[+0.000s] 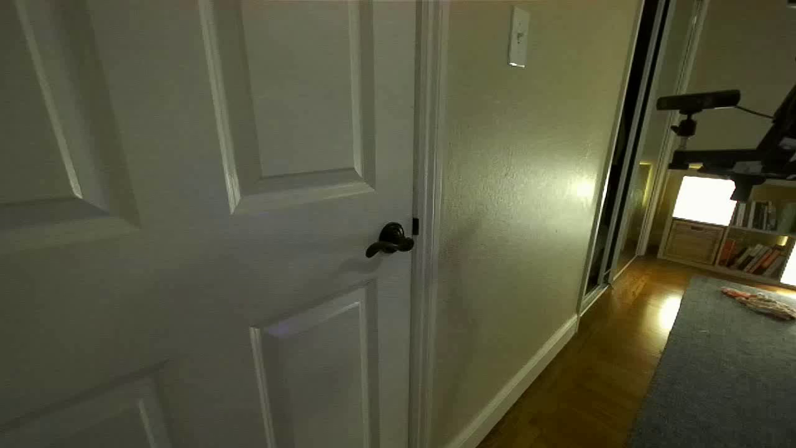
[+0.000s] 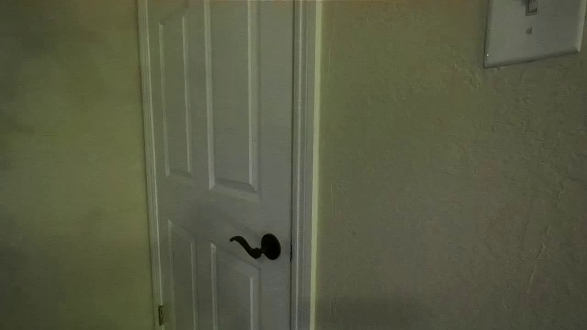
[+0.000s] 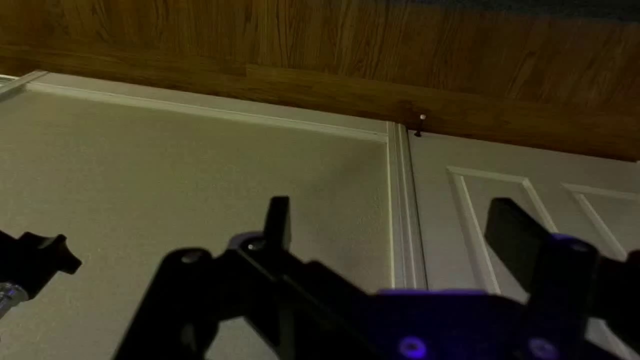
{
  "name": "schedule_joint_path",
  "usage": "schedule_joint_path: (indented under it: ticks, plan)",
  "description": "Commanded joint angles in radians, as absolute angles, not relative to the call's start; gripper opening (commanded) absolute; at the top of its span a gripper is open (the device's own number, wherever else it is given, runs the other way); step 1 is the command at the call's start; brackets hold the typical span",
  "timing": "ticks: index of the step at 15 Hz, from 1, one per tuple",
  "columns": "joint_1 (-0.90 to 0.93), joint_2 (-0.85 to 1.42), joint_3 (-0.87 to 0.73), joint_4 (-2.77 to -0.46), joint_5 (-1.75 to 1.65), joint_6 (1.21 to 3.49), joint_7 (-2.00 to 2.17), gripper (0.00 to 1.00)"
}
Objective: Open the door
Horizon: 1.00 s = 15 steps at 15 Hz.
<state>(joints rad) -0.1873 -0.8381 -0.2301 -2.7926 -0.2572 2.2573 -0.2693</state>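
Jaws: spread wide apart in the wrist view, with black fingers (image 3: 278,225) at either side of a broad gap. Door (image 1: 186,267): white, with raised rectangular panels; upright and closed against the door frame (image 1: 430,186) in both exterior views, at the right in the wrist view, partly covered there by a finger. Lever handle (image 1: 392,239): black, fixed near the latch edge, directed away from the adjoining frame. Hinge (image 2: 161,315): at the opposite edge, low in an exterior view. Light switch (image 1: 518,37): on the pale wall (image 1: 522,218) in both exterior views, to the right of the frame and higher than the handle. Robot arm (image 1: 777,146): partly cropped at the right edge of an exterior view, well apart from the door, near a bar-shaped camera (image 1: 698,101) on a small mount (image 1: 685,127). Wooden floor (image 1: 597,361): along the baseboard (image 1: 528,376), bordered by a grey rug (image 1: 715,373). Patterned item (image 1: 762,303): crumpled, lying on the rug; exact kind too small to tell.
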Motion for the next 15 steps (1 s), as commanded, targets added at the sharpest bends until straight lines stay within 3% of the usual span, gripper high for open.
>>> schedule_joint_path:
  ticks: [1, 9, 15]
  plan:
    - [-0.190, -0.836, -0.226, -2.793, -0.252, 2.253, -0.272, 1.00]
    - [-0.173, -0.813, -0.220, -2.788, -0.244, 2.256, -0.275, 1.00]
    - [-0.110, -0.643, -0.142, -2.708, -0.188, 2.271, -0.184, 1.00]
